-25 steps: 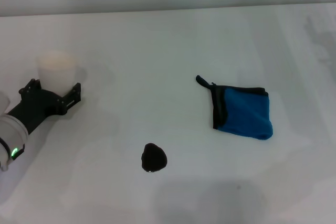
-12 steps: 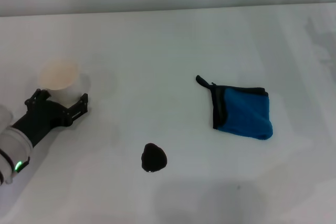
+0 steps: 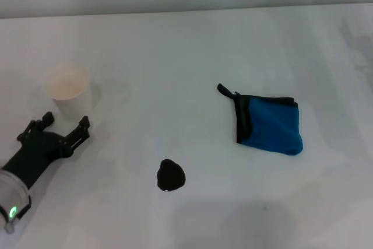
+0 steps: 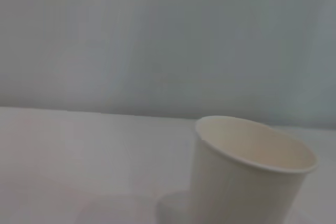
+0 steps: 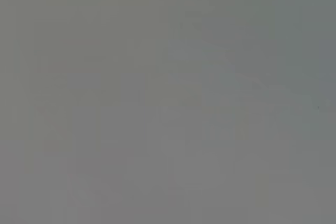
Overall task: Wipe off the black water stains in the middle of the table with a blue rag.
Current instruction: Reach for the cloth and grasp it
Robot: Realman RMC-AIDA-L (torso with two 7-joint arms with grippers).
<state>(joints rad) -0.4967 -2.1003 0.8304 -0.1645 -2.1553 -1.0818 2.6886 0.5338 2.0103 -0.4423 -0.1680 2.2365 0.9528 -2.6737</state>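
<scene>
Glossy black stain (image 3: 171,175) sits on the white table (image 3: 192,45), apart from the folded blue rag (image 3: 269,123).
Left gripper (image 3: 61,126), jaws wide, empty, beside a paper cup (image 3: 66,89); right wrist view shows only grey.

The table (image 3: 186,45) is smooth, matt white. The blue rag (image 3: 271,123), right of centre, is soft napped cloth with black woven trim. The black water stain looks glossy. The cup (image 3: 66,90) looks like matt off-white paper.
</scene>
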